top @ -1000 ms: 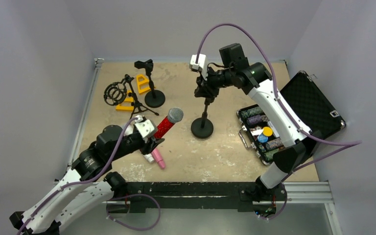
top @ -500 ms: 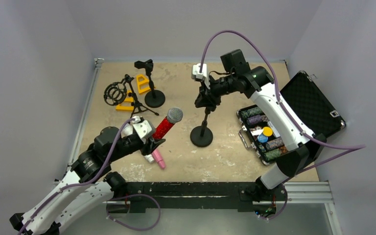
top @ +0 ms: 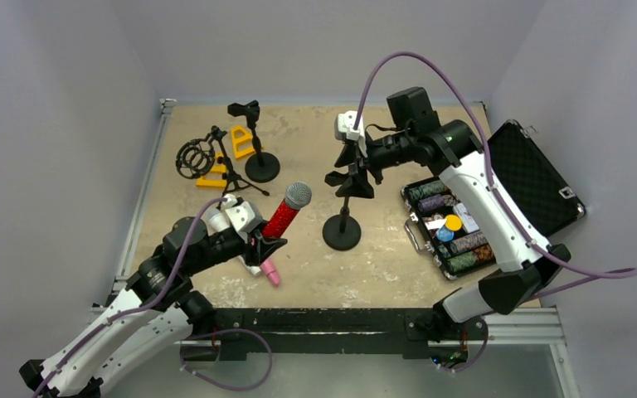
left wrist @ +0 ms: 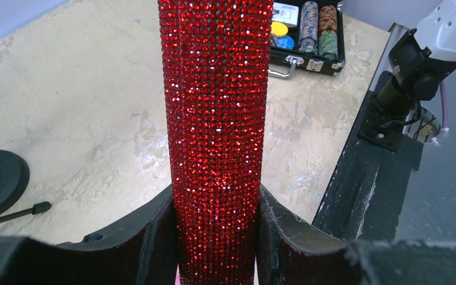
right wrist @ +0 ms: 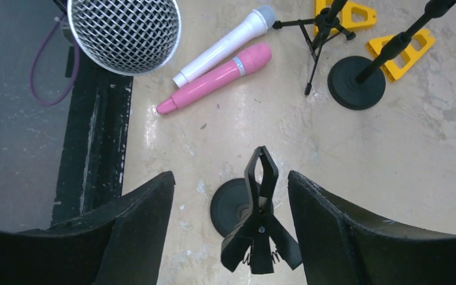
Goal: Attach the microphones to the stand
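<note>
Black case (top: 531,178) open at right, lid laid back; rows of poker chips (top: 452,245) inside.

Right wrist view alone shows white mic (right wrist: 225,44) and pink mic (right wrist: 214,79) whole, side by side on table; top view half hides them behind left arm.

Red mic (left wrist: 217,119): glittery cylinder, silver mesh head, clamped between left gripper (left wrist: 217,237) fingers, off table.

Right gripper (right wrist: 228,190): jaws spread wide either side of black spring clip (right wrist: 260,214) atop round-based stand (top: 342,224), not touching, holding nothing.

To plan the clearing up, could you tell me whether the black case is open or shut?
Open: the lid of the case lies laid back, and the chips inside show.
</note>
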{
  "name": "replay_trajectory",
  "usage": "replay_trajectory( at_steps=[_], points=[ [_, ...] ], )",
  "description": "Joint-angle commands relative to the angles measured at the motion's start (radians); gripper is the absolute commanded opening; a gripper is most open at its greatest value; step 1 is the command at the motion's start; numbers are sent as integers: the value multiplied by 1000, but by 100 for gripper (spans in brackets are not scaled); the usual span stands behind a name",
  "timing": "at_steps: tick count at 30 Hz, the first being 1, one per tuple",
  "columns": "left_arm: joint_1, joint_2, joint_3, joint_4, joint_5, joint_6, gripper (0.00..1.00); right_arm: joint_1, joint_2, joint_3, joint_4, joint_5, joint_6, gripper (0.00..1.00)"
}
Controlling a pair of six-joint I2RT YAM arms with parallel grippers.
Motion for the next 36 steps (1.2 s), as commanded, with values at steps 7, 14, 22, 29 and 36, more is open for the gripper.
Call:
replay_trajectory(
  at_steps=[7, 14, 22, 29, 36],
  points=[
    [5, 31, -3, 195, 72, -62, 0, -8, -113, 10, -8, -94, -4, 78],
    [5, 90, -31, 363, 99, -77, 0, -82, -190, -62, 47, -178, 7, 81],
    [4, 139, -51, 465, 138, -93, 0, -211, -261, -221, 70, -373, -138, 83],
    [5, 150, -72, 524, 133, -84, 0, -212, -261, -241, 15, -376, -307, 86],
    [4, 162, -92, 581, 125, -87, 0, -212, -244, -245, 72, -354, -237, 86]
  ],
)
